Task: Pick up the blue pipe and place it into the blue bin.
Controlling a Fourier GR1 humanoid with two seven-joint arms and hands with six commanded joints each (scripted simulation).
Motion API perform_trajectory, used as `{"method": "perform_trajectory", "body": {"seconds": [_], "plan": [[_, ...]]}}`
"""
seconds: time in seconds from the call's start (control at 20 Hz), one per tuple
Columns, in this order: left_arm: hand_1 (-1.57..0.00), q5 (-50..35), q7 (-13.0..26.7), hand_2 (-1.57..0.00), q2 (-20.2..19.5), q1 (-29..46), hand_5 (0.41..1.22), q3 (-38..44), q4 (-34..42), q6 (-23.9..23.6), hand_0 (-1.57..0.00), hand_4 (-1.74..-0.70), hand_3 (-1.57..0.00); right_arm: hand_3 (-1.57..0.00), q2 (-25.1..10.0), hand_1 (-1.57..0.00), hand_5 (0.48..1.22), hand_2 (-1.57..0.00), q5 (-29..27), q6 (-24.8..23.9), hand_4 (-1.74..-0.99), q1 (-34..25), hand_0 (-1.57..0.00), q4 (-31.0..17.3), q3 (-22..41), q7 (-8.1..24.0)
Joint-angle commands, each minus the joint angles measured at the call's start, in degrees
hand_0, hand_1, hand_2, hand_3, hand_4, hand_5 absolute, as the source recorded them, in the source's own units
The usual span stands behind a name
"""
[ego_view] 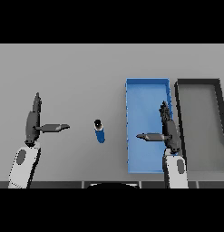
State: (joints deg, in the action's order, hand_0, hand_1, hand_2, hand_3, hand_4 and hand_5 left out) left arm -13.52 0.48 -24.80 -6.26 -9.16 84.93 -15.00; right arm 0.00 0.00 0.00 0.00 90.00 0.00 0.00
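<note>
Two open hands flank the blue pipe (99, 131) (upright, mid-table): right hand (168, 132), over the blue bin (147, 93), and left hand (33, 123), fingers spread, stand roughly equidistant.

You have a grey table (77, 68) carrying three things. The blue pipe (99, 131) stands on it between the left hand (32, 124) and right hand (168, 131). The blue bin (131, 131) sits under your right hand, with a dark bin (179, 97) just beyond it, on the outer side.
</note>
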Motion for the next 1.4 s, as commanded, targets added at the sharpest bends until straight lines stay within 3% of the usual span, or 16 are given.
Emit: {"method": "perform_trajectory", "body": {"seconds": [0.0,0.25,0.3,0.4,0.5,0.75,0.9,1.1,1.35], "plan": [[0.00,0.06,-0.11,0.00,0.13,-0.21,0.593,-0.05,-0.08,-0.10,0.00,-0.97,0.00,0.00,-0.13,0.00,0.629,0.00,-0.11,-0.02,-1.205,-0.20,0.00,-0.13,-0.16,0.15],[0.00,0.55,0.00,0.00,1.18,-1.85,0.593,-0.53,-1.25,-0.40,0.00,-0.97,0.00,0.00,-1.11,0.00,0.629,0.00,-1.10,0.54,-1.205,-1.70,0.00,-1.52,-1.43,0.58],[0.00,0.81,-3.02,0.00,-2.56,-0.35,0.593,-1.85,-1.32,5.37,0.00,-0.97,0.00,0.00,-5.05,0.00,0.629,0.00,3.06,1.40,-1.205,0.14,0.00,0.35,0.07,-4.43],[0.00,1.87,-6.58,0.00,-6.40,0.83,0.590,-3.29,-2.33,11.17,0.00,-0.96,0.00,0.00,-8.02,0.00,0.627,0.00,7.45,1.93,-1.197,3.44,0.00,3.69,2.40,-7.90],[0.00,2.12,-8.15,0.00,-7.75,0.53,0.592,-3.63,-3.26,13.60,0.00,-0.96,0.00,0.00,-8.97,0.00,0.622,0.00,8.56,2.03,-1.193,3.21,0.00,4.24,2.83,-6.38],[0.00,0.35,-11.02,0.00,-9.63,1.81,0.584,-4.98,-1.45,19.57,0.00,-0.98,0.00,0.00,-9.52,0.00,0.621,0.00,8.86,2.71,-1.192,4.16,0.00,5.35,3.40,-6.16],[0.00,0.10,-9.90,0.00,-12.11,4.02,0.549,-7.53,3.11,23.56,0.00,-1.03,0.00,0.00,-9.58,0.00,0.616,0.00,9.01,2.90,-1.179,3.40,0.00,4.94,3.61,-6.22],[0.00,1.28,-4.89,0.00,-9.97,4.18,0.497,-13.01,6.44,26.16,0.00,-1.11,0.00,0.00,-9.92,0.00,0.617,0.00,9.60,2.70,-1.164,3.51,0.00,5.08,3.63,-5.76],[0.00,5.72,-3.39,0.00,-6.32,3.90,0.450,-18.37,7.13,26.22,0.00,-1.14,0.00,0.00,-9.57,0.00,0.615,0.00,8.95,2.73,-1.197,3.81,0.00,5.64,3.45,-4.95]]}}
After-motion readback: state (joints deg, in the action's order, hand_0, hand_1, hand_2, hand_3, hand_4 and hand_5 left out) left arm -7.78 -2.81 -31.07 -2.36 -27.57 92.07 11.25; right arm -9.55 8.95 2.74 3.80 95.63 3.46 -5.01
